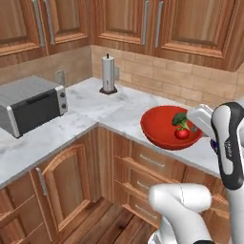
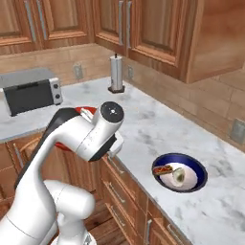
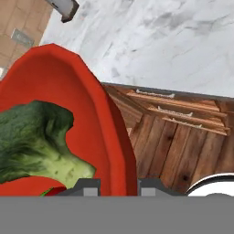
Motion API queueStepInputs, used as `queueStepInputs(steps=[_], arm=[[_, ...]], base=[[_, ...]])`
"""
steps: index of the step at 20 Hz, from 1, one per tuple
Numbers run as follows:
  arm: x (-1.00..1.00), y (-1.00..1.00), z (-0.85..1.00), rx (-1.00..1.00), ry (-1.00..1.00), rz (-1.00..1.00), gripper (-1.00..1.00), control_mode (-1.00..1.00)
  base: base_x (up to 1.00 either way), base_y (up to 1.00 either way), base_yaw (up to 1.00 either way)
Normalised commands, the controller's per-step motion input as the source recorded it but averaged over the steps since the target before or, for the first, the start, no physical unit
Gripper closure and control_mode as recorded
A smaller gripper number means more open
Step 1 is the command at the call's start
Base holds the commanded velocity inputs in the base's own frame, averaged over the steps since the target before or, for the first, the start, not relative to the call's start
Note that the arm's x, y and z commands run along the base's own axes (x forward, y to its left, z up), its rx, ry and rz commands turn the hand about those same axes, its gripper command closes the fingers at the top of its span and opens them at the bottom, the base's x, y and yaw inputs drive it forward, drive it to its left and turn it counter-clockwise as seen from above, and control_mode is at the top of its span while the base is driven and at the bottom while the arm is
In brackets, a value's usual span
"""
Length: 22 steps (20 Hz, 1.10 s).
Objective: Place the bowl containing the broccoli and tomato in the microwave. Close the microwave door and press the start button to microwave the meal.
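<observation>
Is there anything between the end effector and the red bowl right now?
No. In the hand view the end effector has its fingers on either side of the bowl rim, so it is gripped. The bowl hangs past the counter edge, broccoli and tomato inside.

No writing, label, brand, number or sign can be read anywhere here; the front of the toaster oven [image 1: 33, 106] with its small knobs is too blurred to make out any marks
</observation>
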Motion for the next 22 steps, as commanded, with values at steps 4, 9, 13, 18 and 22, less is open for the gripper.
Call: queueStepInputs(steps=[4, 9, 13, 18, 22], arm=[[0.0, 0.0, 0.0, 0.0, 0.0, 0.0, 1.0, 1.0], [0.0, 0.0, 0.0, 0.0, 0.0, 0.0, 1.0, 1.0], [0.0, 0.0, 0.0, 0.0, 0.0, 0.0, 1.0, 1.0], [0.0, 0.0, 0.0, 0.0, 0.0, 0.0, 1.0, 1.0], [0.0, 0.0, 0.0, 0.0, 0.0, 0.0, 1.0, 1.0]], base=[[0.01, -0.11, 0.89], [0.13, -0.01, 0.94], [0.04, 0.0, 0.98], [-0.01, 0.0, 1.0], [-0.36, 0.03, 1.0]])
